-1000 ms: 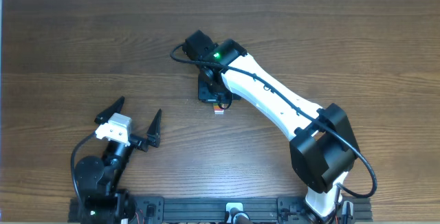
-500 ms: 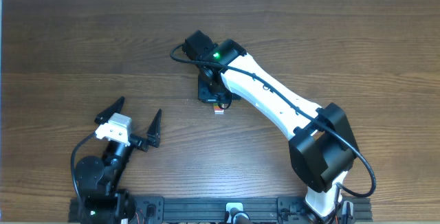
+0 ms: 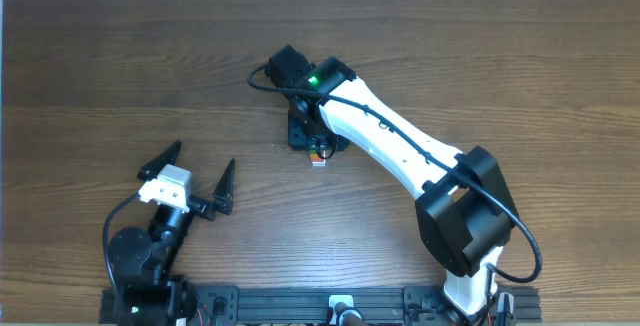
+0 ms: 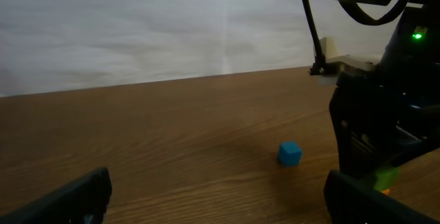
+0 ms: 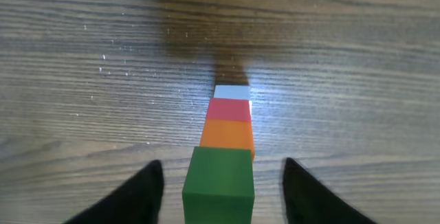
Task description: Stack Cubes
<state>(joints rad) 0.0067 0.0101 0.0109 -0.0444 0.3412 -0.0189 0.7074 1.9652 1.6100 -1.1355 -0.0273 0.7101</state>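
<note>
The tower stands mid-surface under the right arm's hand [image 5: 221, 168], whose two dark fingers are spread wide on either side of the top block without touching it. That top block is a matte green cube [image 5: 219, 177], sitting on an orange cube [image 5: 228, 136], a red cube [image 5: 230, 108] and a white cube [image 5: 233, 92] at the base. With the green one seated and the fingers clear, the step looks like the letting-go and withdrawal.

To do it well, the hand should rise straight up, keeping both gaps even, and only then swing away. A sideways drift would clip a smooth, hard-edged block that has nothing but its own weight holding it. The faces are not quite flush (the orange edge peeks out past the green), so the column will forgive little.

A small blue cube [image 4: 289, 153] lies alone on the dark wood-grain surface [image 3: 500, 46], near the tower but apart from it, probably the next to go on.

The left arm's hand [image 3: 195, 171] sits at the near left, fingers wide and holding nothing
</note>
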